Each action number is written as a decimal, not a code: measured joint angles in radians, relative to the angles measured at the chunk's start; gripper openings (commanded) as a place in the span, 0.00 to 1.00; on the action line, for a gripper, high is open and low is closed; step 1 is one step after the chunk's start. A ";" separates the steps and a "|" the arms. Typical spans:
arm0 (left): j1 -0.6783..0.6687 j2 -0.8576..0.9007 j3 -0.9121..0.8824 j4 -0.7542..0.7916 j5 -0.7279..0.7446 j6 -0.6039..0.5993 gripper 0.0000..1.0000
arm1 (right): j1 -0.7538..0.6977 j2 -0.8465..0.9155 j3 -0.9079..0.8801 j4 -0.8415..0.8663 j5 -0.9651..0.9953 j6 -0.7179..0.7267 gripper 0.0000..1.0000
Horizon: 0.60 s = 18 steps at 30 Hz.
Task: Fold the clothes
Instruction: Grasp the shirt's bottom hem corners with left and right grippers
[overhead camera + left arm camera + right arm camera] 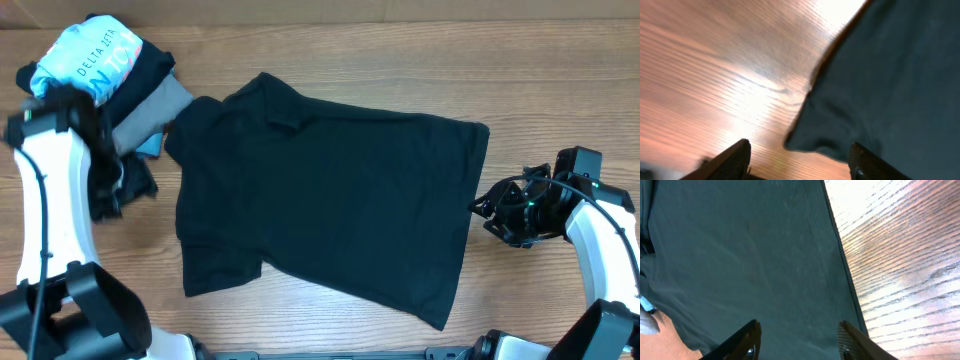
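At least three spare clothes, a light-blue printed shirt (85,55), a dark garment and a grey garment (150,112), lie piled at the far left of the wooden table (560,70). Near them the left gripper (799,150) hangs released and empty at the edge of the black garment (330,190), which lies spread flat mid-table. Over its right hem, the right gripper (799,327) is also parted, holding nothing.

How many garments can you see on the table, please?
4 clearly: the black garment spread flat in the middle, and a light-blue printed shirt, a dark garment and a grey folded garment stacked together at the far left. More may be hidden in that stack.
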 measured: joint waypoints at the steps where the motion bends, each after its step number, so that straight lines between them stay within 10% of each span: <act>1: 0.027 -0.006 -0.064 0.029 0.036 0.007 0.67 | 0.000 0.000 0.000 0.001 0.000 0.000 0.55; 12: 0.081 -0.010 -0.454 0.383 0.155 0.060 0.73 | 0.000 0.000 0.000 0.024 0.000 0.000 0.56; 18: 0.078 -0.010 -0.539 0.482 0.156 0.063 0.60 | 0.000 0.000 0.000 0.022 0.000 0.000 0.56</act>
